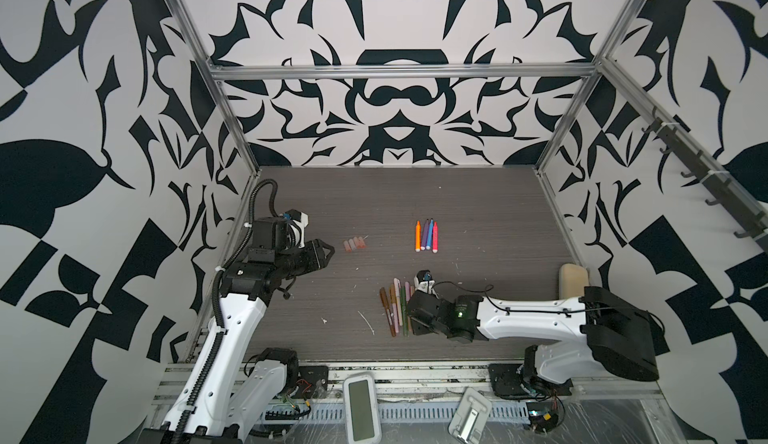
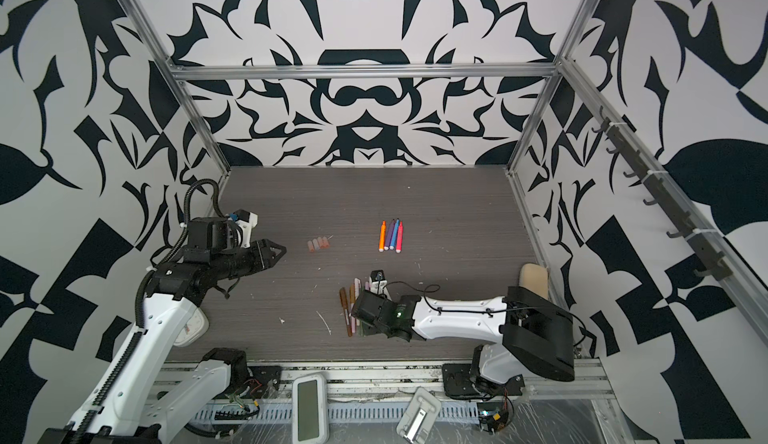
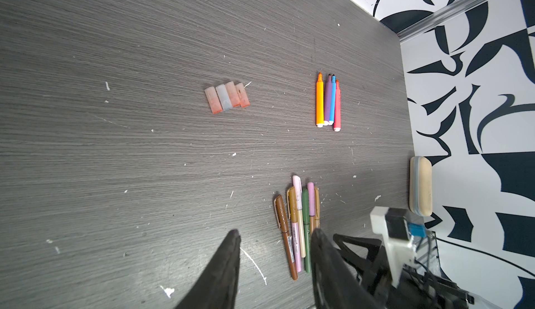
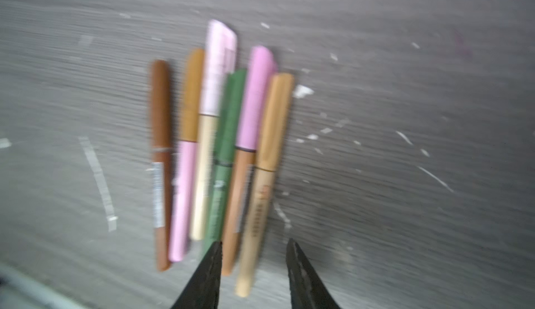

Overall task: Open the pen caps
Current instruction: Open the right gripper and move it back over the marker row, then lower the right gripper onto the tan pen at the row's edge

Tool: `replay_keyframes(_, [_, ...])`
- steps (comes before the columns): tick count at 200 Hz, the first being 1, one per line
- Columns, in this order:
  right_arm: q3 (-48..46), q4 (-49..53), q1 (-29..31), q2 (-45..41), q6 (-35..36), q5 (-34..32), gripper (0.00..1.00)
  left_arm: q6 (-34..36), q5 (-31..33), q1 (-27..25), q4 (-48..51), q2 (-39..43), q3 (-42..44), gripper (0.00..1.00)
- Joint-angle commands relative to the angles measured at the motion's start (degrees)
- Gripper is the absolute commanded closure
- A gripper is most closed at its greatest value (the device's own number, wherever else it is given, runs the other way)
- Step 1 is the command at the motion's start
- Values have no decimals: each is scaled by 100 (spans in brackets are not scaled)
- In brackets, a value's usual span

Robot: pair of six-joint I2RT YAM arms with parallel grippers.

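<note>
Grey tabletop [image 1: 332, 196], capped pens [image 4: 220, 148] blurry.

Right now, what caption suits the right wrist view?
Open right gripper over capped, muted-coloured slim felt-tip pens on grey woodgrain table.

Nothing here that I can read — near the front edge of the table [image 1: 457, 196], the brown pen [image 4: 160, 148] wears a pale label strip and the tan pen [image 4: 265, 177] a row of dark print — both too blurred to make out

Marker headcount, fwiw
Four loose caps [image 3: 227, 97], four uncapped bright pens [image 3: 328, 102], six capped pens [image 3: 306, 229] nearest the front edge.
</note>
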State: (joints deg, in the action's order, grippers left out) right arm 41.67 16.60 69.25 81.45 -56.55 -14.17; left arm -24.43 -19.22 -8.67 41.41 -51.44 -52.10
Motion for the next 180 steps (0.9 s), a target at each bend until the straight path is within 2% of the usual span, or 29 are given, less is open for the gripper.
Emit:
replay_keyframes(1, [101, -195, 29, 25, 171, 11, 63, -18, 11, -21, 113, 11, 67, 56])
replay_keyframes(29, [246, 102, 41, 317, 68, 0, 71, -20, 15, -21, 114, 20, 72, 56])
replay_keyframes(72, [461, 819, 43, 629, -138, -308, 72, -18, 15, -21, 114, -6, 66, 56])
replay_keyframes(107, [482, 1319, 36, 480, -403, -701, 74, -18, 6, -21, 120, -16, 76, 56])
replay_keyframes(180, [371, 894, 41, 449, -251, -414, 72, -18, 9, -21, 121, -23, 77, 56])
